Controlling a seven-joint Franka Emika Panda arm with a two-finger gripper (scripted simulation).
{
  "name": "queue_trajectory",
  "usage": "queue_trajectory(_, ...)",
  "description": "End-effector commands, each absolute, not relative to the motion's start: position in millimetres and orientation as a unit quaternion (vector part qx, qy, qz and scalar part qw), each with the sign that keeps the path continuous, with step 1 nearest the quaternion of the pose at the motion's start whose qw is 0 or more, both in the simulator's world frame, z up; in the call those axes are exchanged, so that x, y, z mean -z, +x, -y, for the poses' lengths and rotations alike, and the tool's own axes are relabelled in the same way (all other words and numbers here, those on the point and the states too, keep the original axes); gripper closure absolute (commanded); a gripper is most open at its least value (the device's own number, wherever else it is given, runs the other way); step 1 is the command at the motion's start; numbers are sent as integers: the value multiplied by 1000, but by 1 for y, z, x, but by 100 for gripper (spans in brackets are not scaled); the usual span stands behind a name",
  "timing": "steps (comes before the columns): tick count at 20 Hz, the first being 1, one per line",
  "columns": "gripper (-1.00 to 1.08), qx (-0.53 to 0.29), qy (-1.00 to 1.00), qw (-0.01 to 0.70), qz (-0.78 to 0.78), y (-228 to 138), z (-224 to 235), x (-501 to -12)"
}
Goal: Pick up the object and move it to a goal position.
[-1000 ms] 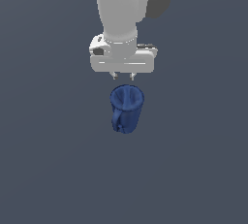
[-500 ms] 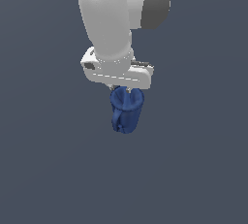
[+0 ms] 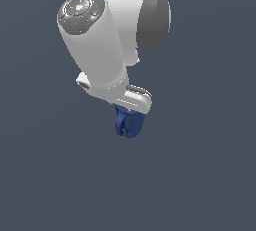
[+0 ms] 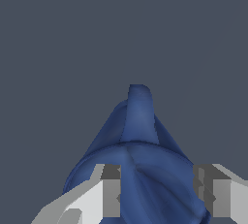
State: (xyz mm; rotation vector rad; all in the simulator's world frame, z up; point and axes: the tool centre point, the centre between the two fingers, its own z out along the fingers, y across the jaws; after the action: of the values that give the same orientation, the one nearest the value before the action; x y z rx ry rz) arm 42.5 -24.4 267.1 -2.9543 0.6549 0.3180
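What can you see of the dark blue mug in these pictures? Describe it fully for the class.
The mug is small, dark blue and glossy, with a tapered body and a loop handle. In the exterior view only its lower part shows beneath the gripper, on the plain grey surface. In the wrist view, pale fingers stand over its top; whether they press it cannot be told.
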Motion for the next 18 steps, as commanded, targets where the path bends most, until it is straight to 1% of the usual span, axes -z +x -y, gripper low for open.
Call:
queue_trajectory(1, -20, -113, -964, 51, -235, 52, 27, -261)
queue_trajectory(9, -20, -138, -945, 56, -292, 76, 35, -239)
queue_trajectory(18, -20, -155, -931, 57, -326, 87, 39, -223)
